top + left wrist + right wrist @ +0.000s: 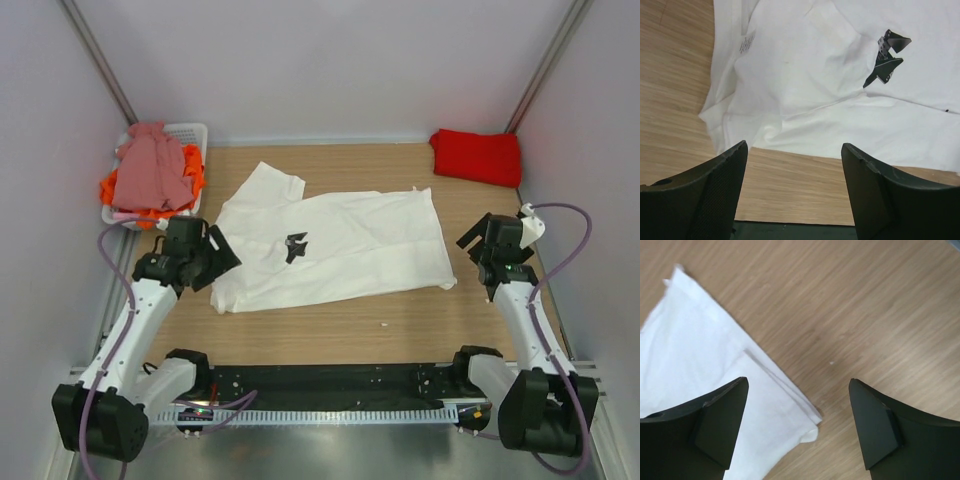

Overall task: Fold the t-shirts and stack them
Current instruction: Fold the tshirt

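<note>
Left claw [794,145], right claw [798,380] agape near white t-shirt [370,240]; red t-shirt [477,157] only overhead.

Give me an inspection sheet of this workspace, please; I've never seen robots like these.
Surface: wooden table, bare around the cloth.
Job's things: white t-shirt spread out, black print up; red t-shirt folded, far right corner; pink t-shirt and orange t-shirt heaped in white basket, far left.
Clutter: tiny white speck near the white shirt's corner.
Jaws: left jaws open, empty, by the white shirt's left edge; right jaws open, empty, by its near right corner.
Cables: purple cable along the left arm, another along the right.
Surroundings: pale walls, metal corner posts.
</note>
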You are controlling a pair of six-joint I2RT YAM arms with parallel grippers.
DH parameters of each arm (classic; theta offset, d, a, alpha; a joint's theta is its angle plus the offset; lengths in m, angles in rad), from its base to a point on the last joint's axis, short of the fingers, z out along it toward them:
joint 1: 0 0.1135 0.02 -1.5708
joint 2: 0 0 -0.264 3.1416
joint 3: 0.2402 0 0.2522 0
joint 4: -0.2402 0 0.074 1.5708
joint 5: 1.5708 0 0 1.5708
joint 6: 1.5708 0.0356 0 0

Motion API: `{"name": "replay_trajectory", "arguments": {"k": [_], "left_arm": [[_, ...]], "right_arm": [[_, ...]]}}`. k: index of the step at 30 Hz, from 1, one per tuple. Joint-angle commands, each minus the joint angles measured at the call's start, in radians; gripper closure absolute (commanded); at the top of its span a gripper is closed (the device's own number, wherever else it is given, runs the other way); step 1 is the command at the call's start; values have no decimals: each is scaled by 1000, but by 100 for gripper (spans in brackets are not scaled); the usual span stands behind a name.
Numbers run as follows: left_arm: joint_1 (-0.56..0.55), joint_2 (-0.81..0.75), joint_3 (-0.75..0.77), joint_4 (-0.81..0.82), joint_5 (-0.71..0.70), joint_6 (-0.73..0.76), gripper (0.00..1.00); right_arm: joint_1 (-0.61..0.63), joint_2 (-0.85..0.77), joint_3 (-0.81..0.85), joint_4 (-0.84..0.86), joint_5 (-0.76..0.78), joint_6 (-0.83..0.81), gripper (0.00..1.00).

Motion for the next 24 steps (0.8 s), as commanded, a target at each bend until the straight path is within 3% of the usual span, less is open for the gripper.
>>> {"name": "replay_trajectory", "arguments": {"k": [1, 3, 5, 6, 10, 18, 24], "left_arm": [[8, -13, 32, 16, 12, 7, 23], [6, 16, 9, 58, 63, 0, 26], [-12, 46, -24, 136, 93, -17, 28], [-23, 80, -32, 156, 90, -23, 28], [-72, 180, -74, 262, 73, -39, 30], [-95, 341, -121, 300, 38, -33, 34], [-113, 379, -158, 325, 39, -23, 36]], "right_arm": [[1, -60, -23, 115, -205, -11, 14], [50, -37, -14, 142, -378, 5, 19], [122, 40, 18, 162, -415, 14, 20], [219, 70, 35, 155, -415, 8, 21], [294, 273, 96, 172, -482, -3, 22], [239, 584, 133, 150, -445, -2, 20], [30, 537, -19, 172, -442, 57, 18]]}}
